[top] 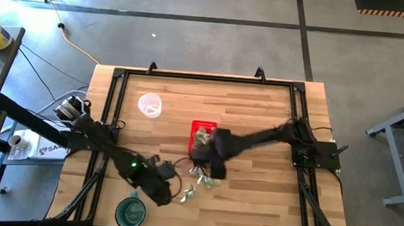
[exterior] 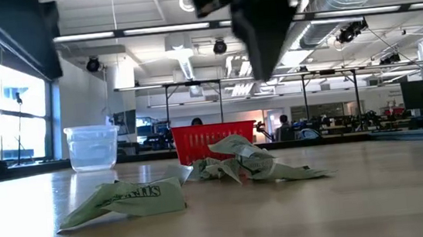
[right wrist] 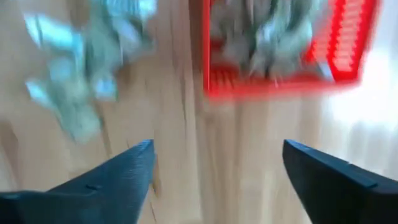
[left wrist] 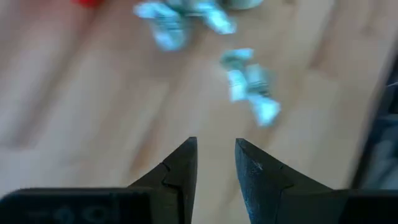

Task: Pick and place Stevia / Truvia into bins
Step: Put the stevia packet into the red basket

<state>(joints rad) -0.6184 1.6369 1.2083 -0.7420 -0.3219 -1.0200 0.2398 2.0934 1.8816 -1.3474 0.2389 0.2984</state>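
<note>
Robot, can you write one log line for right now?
left gripper: empty, slightly open | right gripper: open, empty | sachets: some on table, some in red basket

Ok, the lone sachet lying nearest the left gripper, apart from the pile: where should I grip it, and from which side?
The lone sachet lies crumpled, its folds raised like a tent off the table. Come straight down with the left gripper, whose narrow gap would need widening, and pinch across that raised ridge, not the flat edges. The right gripper is open near the red basket.
</note>
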